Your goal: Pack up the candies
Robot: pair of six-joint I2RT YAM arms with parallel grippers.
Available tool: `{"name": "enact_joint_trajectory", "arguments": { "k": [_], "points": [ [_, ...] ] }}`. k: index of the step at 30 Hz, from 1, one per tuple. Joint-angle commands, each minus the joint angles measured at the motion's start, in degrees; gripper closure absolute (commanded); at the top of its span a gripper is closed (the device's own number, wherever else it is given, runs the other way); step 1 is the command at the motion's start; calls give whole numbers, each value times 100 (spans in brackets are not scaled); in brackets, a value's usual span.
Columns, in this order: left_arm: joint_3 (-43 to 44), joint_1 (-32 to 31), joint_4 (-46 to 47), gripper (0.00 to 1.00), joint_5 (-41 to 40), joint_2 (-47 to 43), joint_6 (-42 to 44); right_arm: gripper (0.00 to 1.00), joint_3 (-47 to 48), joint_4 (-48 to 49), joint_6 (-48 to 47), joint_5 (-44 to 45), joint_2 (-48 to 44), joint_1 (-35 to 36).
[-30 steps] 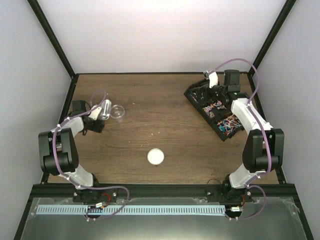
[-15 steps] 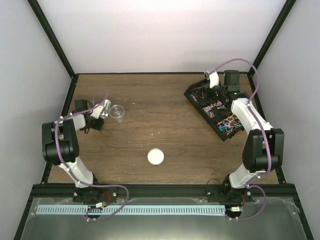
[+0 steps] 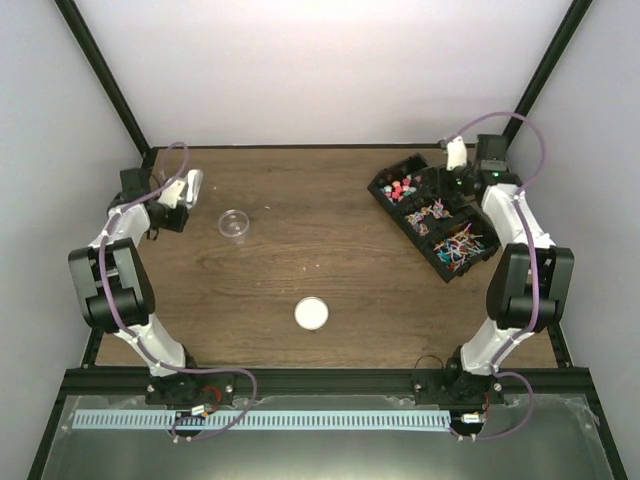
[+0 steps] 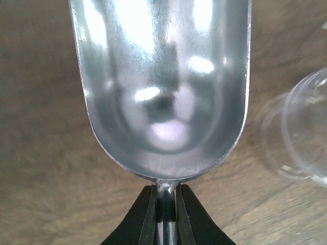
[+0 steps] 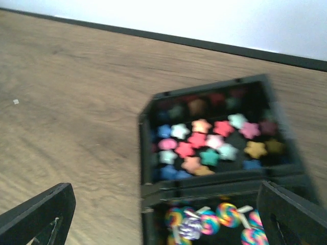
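Left jaws clenched on a scoop handle; right jaws released beside the candies.
The metal scoop sits near the desk's far-left corner, beside a clear jar. The candies fill a black tray at the far-right corner.

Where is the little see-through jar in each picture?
Top external: the clear jar is at the left, just right of the metal scoop.
Left wrist: at the right edge, cut off, right of the scoop.
Right wrist: not in it.
Shared landmark: the scoop, in the top and left wrist views.
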Motion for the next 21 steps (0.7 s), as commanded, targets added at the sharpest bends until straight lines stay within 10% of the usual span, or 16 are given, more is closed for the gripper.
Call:
{"name": "enact_joint_trajectory", "arguments": {
  "k": [1,21],
  "points": [
    [734,-216,-725,96,431,-498,259,0,896,-989,-459,-83,467,-701],
    [1612,-2414,-1664,96,206,-427,374,6,2733,-2184,-972,-858,2913,-1756]
  ]
}}
